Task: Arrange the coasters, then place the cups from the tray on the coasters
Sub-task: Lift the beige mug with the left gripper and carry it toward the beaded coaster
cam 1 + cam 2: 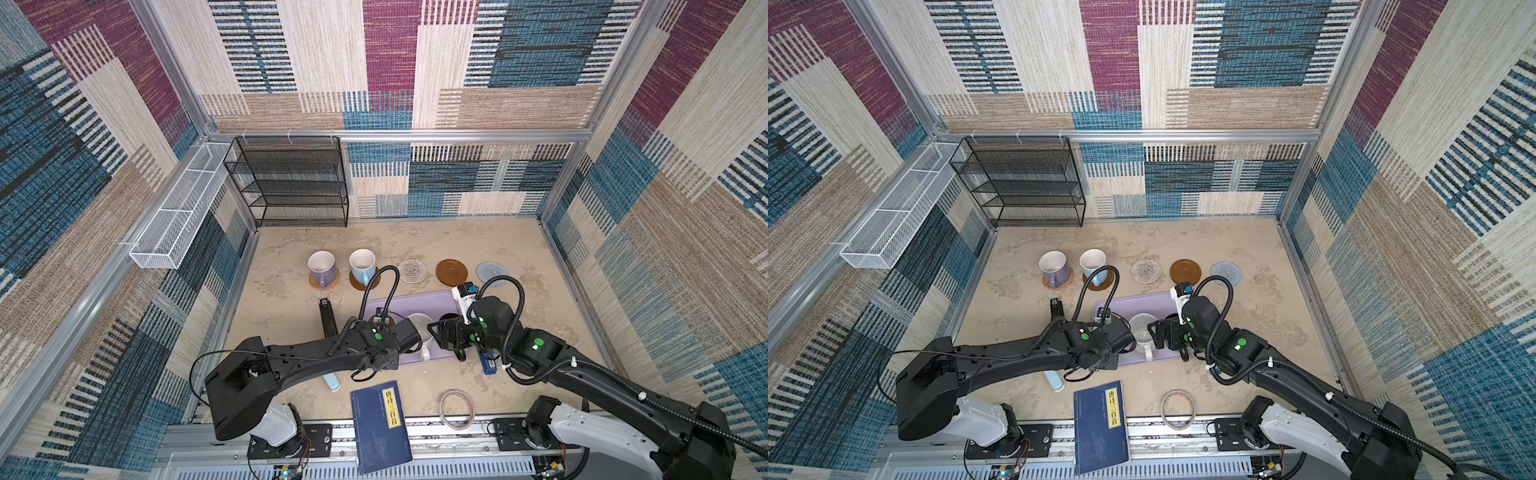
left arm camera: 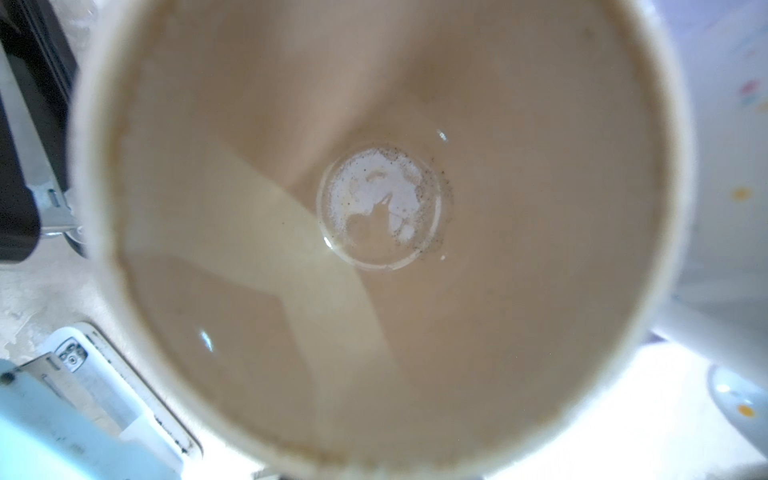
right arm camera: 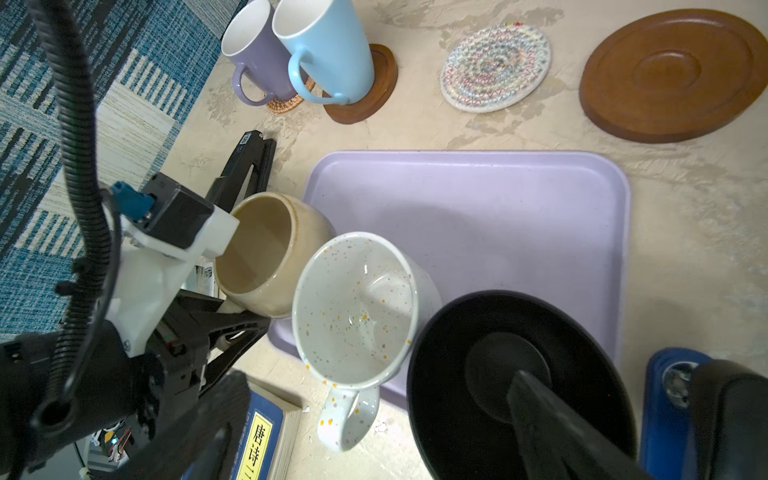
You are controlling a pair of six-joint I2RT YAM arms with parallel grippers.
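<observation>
My left jaws are closed on the beige mug (image 3: 266,253) at the left edge of the pale lilac tray (image 3: 498,208). My right jaws stand wide open above the black mug (image 3: 457,374) at the tray's near right corner, one finger (image 3: 548,424) over its opening. The speckled white mug (image 3: 353,307) sits between those two. Farther back on the counter (image 1: 457,241) a row runs left to right: the lilac mug (image 1: 322,266) on the tan rattan coaster (image 3: 286,102), the light blue mug (image 1: 362,264) on a dark wood coaster (image 3: 374,83), then the lacy white coaster (image 1: 412,271), a second dark wood coaster (image 1: 451,272) and the grey-blue coaster (image 1: 492,272).
</observation>
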